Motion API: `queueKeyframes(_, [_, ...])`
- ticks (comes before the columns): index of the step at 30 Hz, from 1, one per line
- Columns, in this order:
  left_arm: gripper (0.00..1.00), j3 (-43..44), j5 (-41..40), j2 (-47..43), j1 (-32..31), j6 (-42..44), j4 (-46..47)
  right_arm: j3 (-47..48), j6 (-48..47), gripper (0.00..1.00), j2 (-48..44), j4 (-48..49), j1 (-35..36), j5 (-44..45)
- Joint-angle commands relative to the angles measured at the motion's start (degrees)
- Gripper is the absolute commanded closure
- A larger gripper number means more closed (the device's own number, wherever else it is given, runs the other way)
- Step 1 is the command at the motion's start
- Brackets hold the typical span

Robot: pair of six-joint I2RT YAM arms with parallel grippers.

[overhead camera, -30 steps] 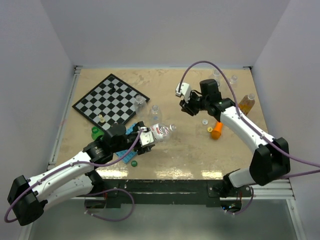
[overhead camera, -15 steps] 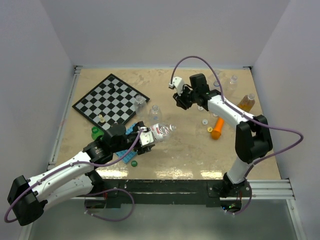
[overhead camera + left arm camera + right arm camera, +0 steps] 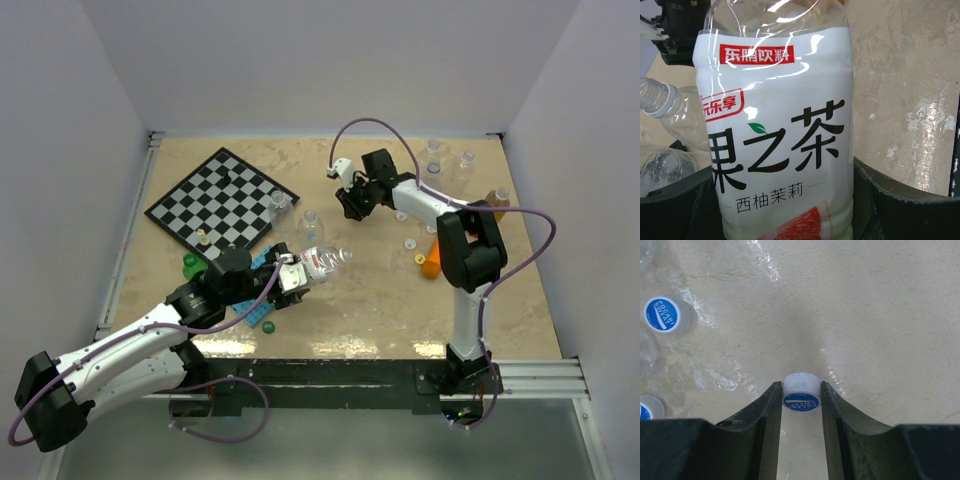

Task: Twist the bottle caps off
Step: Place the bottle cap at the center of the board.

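**Right gripper (image 3: 349, 204) pinches a blue-topped white cap (image 3: 801, 396); left gripper (image 3: 292, 274) clamps the labelled bottle (image 3: 775, 125).**
The bottle is held on its side above the table (image 3: 340, 310), its neck pointing to 2 o'clock, and the right gripper is at 1 o'clock from it. A clear bottle (image 3: 310, 219) stands between the two. The chessboard (image 3: 222, 200) lies at 10 o'clock, the orange toy (image 3: 432, 262) at 3 o'clock, and a green cap (image 3: 268, 325) at 7 o'clock. In the right wrist view, another blue-topped cap (image 3: 662, 314) lies loose at 10 o'clock of the pinched one.

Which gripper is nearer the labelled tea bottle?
Left. The left gripper holds the labelled bottle around its body; the right gripper, fingers pinching a white cap, sits farther back, to the right.
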Motion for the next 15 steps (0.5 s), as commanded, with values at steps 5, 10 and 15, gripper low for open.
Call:
queueKeyframes(5, [1.00,0.42,0.03,-0.74,0.05,-0.83,1.45,5.11,1.29,0.71,4.35,-1.01,-0.26,0.24])
queueKeyframes(10, [1.00,0.51,0.12,-0.74,0.05,-0.83,1.53,5.03,1.03,0.59,4.71,-1.01,-0.35,-0.29])
queueKeyframes(15, [1.00,0.42,0.12,-0.83,0.05,-0.83,1.53,4.24,0.59,0.48,3.31,-1.01,-0.26,-0.90])
